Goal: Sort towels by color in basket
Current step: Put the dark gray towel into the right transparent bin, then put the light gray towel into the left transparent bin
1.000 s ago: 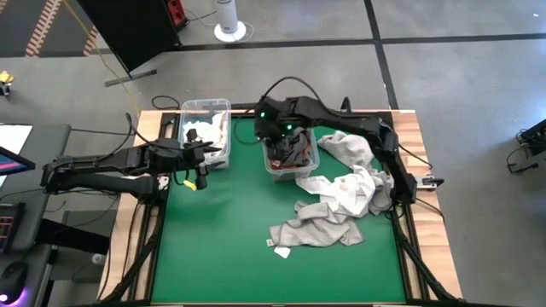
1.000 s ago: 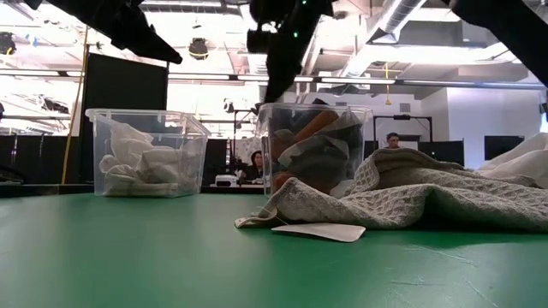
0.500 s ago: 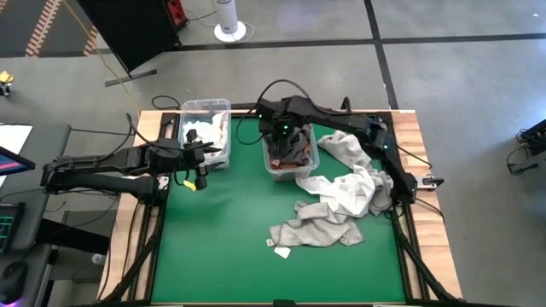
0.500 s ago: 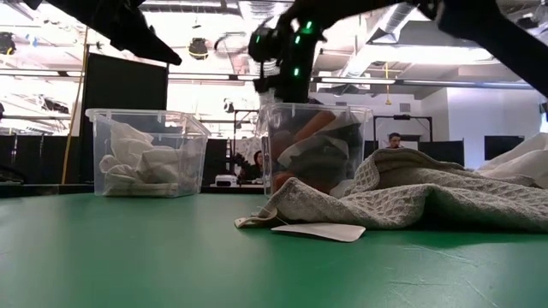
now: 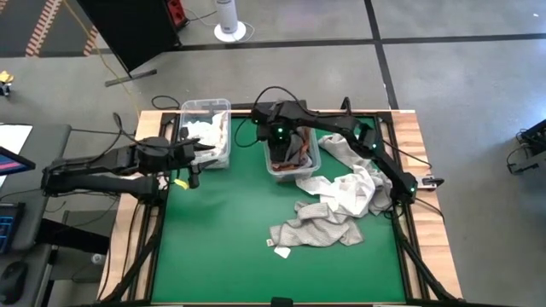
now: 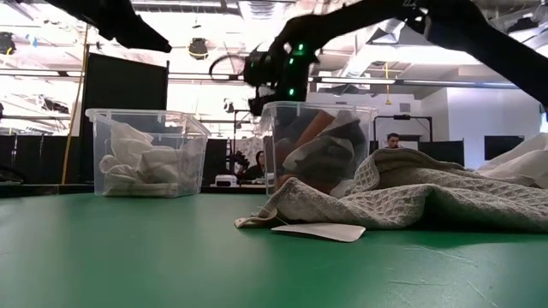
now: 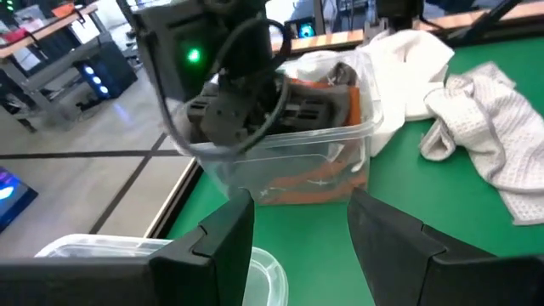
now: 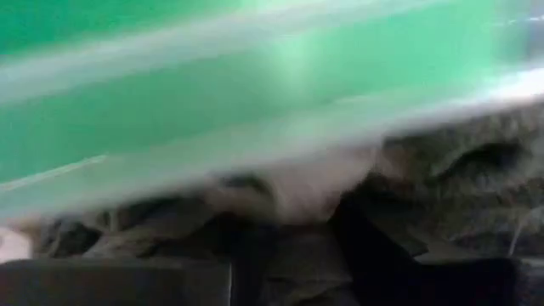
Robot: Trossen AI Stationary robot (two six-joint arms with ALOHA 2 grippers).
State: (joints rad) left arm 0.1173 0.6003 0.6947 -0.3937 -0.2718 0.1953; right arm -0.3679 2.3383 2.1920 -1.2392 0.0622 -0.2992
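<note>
The right gripper (image 5: 279,143) is reaching down into the clear plastic bin holding dark and rust-orange towels (image 5: 291,156), at the far middle of the green table (image 5: 222,239). In the right wrist view its dark fingers (image 8: 255,255) are sitting right against grey cloth, and I cannot tell whether they are apart or pressed together, nor whether any cloth is caught between them. The dark grey and rust-orange towels (image 6: 321,150) are lying bunched inside this bin, filling it to about the rim.

The left gripper (image 5: 189,153) is hovering at the near edge of the second clear plastic bin (image 5: 205,132), which is standing to the left of the first and holding crumpled white towels (image 6: 137,162). In the left wrist view its two fingers (image 7: 223,242) are standing apart with nothing between them, pointing toward the bin of dark towels.

Just right of and nearer than the dark bin, a heap of unsorted towels is lying on the table: a white towel (image 5: 351,189) draped beside the bin's near right corner, a light grey cloth (image 5: 345,147) spreading to the far right, and a grey waffle-textured towel (image 5: 314,228) stretching toward the near middle. A small white tag (image 5: 281,251) is lying on the green surface at that towel's near left tip.

In the low view, a person (image 6: 393,139) is showing in the room beyond the table.
</note>
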